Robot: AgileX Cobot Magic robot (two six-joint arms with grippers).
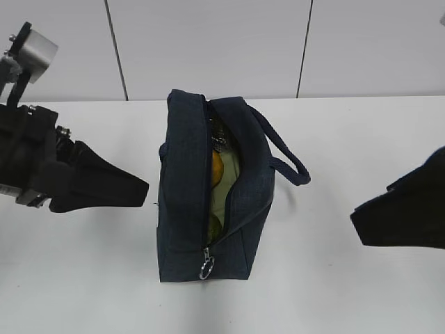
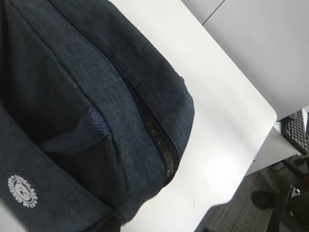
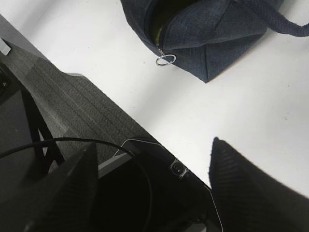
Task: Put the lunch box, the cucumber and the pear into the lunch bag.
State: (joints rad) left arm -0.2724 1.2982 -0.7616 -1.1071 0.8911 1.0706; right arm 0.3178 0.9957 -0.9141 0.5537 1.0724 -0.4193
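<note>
The navy lunch bag (image 1: 184, 209) stands mid-table with its top zipper open along most of its length. Through the slot I see the yellow-orange pear (image 1: 217, 169) lying on the pale green lid of the lunch box (image 1: 227, 191). A darker green curve near the front end looks like the cucumber (image 1: 214, 225). My left gripper (image 1: 142, 188) hovers just left of the bag; its jaws are seen edge-on, so their gap is hidden. In the left wrist view the bag (image 2: 96, 96) fills the left half of the picture. My right gripper (image 3: 153, 142) is open and empty, over the table's front edge right of the bag (image 3: 212, 29).
The zipper's metal ring pull (image 1: 206, 268) hangs at the bag's near end, also seen as the ring pull (image 3: 165, 60). The strap handle (image 1: 288, 160) loops out to the right. White table (image 1: 334, 139) surrounds the bag; floor and cables lie beyond its front edge.
</note>
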